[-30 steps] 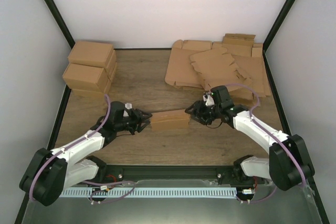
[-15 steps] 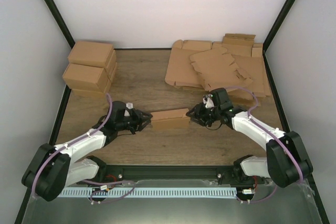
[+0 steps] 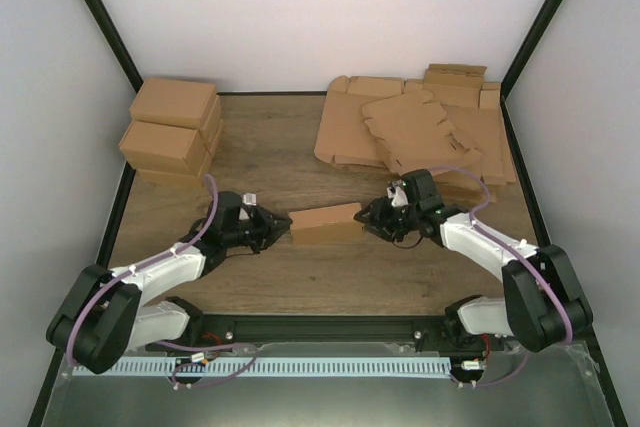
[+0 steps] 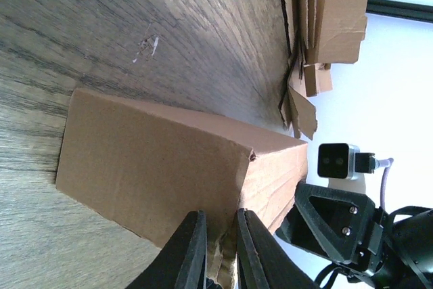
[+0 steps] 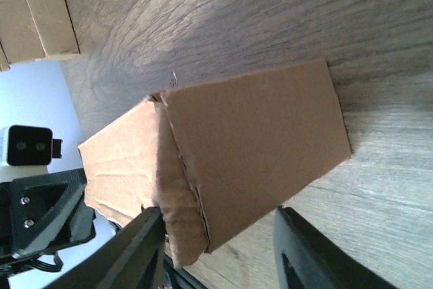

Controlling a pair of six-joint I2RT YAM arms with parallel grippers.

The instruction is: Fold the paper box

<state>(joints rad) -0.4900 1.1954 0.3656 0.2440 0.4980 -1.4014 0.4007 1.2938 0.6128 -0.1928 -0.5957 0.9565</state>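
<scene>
The paper box (image 3: 325, 224) lies at the centre of the wooden table (image 3: 260, 147) in the top view. It is already formed into a closed, shallow cuboid, so the folding looks close to done, with only the ends left to tuck or press home. The left gripper (image 3: 281, 230) is at its left end, fingers (image 4: 191, 252) drawn almost together on what looks like a thin cardboard edge. The right gripper (image 3: 371, 218) straddles a right-end corner with its jaws spread, one finger (image 5: 145, 248) against the end face and the other clear. Next, I judge, the right arm must press that end in squarely while the left braces, or the light carton may skid. Finished cartons (image 3: 172, 132) are stacked at upper left, and flat blanks (image 3: 410, 127) lie at upper right.
</scene>
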